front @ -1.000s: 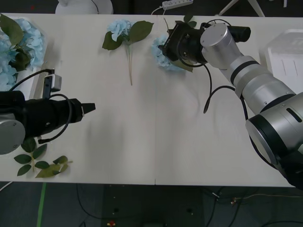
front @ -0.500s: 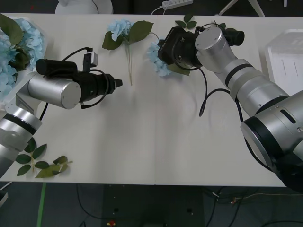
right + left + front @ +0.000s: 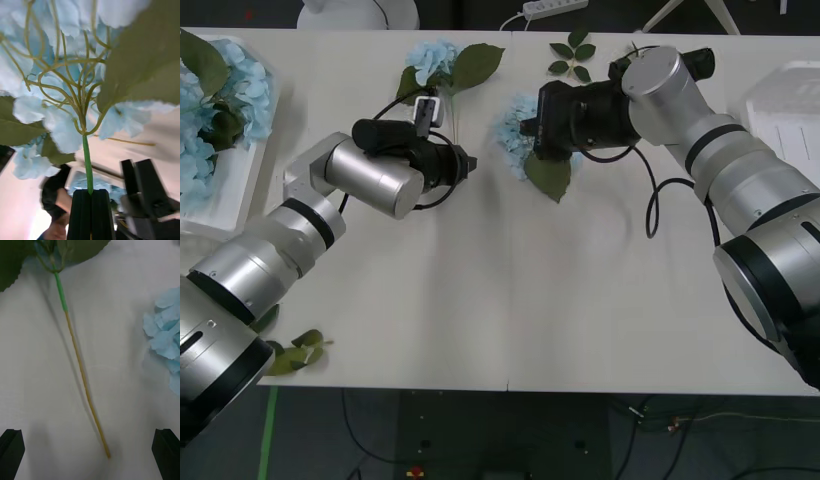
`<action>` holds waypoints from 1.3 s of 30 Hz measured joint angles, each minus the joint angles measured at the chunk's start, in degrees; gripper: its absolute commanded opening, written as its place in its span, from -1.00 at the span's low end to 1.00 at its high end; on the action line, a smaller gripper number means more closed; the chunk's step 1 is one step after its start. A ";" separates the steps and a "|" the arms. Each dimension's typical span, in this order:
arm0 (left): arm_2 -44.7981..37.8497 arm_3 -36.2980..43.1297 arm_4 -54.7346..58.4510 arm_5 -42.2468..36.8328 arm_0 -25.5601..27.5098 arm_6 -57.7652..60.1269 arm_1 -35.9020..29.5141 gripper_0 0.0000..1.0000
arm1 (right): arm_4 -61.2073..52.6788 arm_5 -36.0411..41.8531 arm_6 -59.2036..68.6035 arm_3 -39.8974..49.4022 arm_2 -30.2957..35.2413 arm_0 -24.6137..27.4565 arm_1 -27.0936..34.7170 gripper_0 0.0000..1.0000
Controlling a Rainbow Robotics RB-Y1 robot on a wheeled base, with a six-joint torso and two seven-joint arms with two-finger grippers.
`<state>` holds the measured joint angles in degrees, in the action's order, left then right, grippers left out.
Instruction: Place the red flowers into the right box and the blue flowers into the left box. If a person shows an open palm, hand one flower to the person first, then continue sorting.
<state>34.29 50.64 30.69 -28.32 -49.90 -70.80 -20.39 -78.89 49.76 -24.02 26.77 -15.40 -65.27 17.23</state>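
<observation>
Right wrist view: right gripper clenched on the green stem of a blue flower; black fingers pressed together, bloom blurred and cut off above.
Front view, right gripper: in plain sight, partly covering the held bloom, over the table.
Left gripper: fingers spread wide at both corners, grasping nothing, poised over a lying flower's tan stem.
Lying flower: partly covered by the left arm.
Left box: at the table's left edge, holding blue flowers, cut off.
Right box: far right, cut off.
</observation>
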 measured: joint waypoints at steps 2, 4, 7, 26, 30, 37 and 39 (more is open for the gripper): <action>1.06 -1.13 -2.40 1.64 -0.03 0.00 0.83 1.00 | 1.90 5.26 -2.68 0.00 0.00 -0.01 2.13 -1.00; 1.89 -2.55 -4.85 2.81 -0.03 0.00 1.49 1.00 | 3.59 10.50 -4.79 0.01 0.00 -0.05 4.51 -1.00; 2.29 -4.51 -5.91 3.47 -0.05 0.00 2.38 1.00 | 5.83 17.73 -10.40 0.01 0.00 -0.06 8.13 -1.00; 2.30 -8.72 -3.88 4.25 -2.25 0.00 3.43 -1.00 | 18.47 36.96 -42.86 0.01 2.78 -0.09 17.44 -1.00; 2.30 -8.99 -3.77 4.26 -2.33 0.00 3.43 -1.00 | 16.15 36.75 -52.81 0.03 2.78 -0.10 17.44 -1.00; 2.37 -9.13 -3.60 4.26 -2.39 0.00 3.43 -1.00 | 9.80 37.08 -62.92 4.30 2.74 -0.10 17.72 -1.00; 2.41 -9.14 -3.59 4.28 -2.39 0.00 3.43 -1.00 | 7.11 37.13 -66.57 7.27 2.61 -0.07 18.35 -1.00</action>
<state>36.69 41.51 27.09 -24.04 -52.29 -70.81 -16.96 -71.78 86.89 -90.59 34.04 -12.79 -65.33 35.58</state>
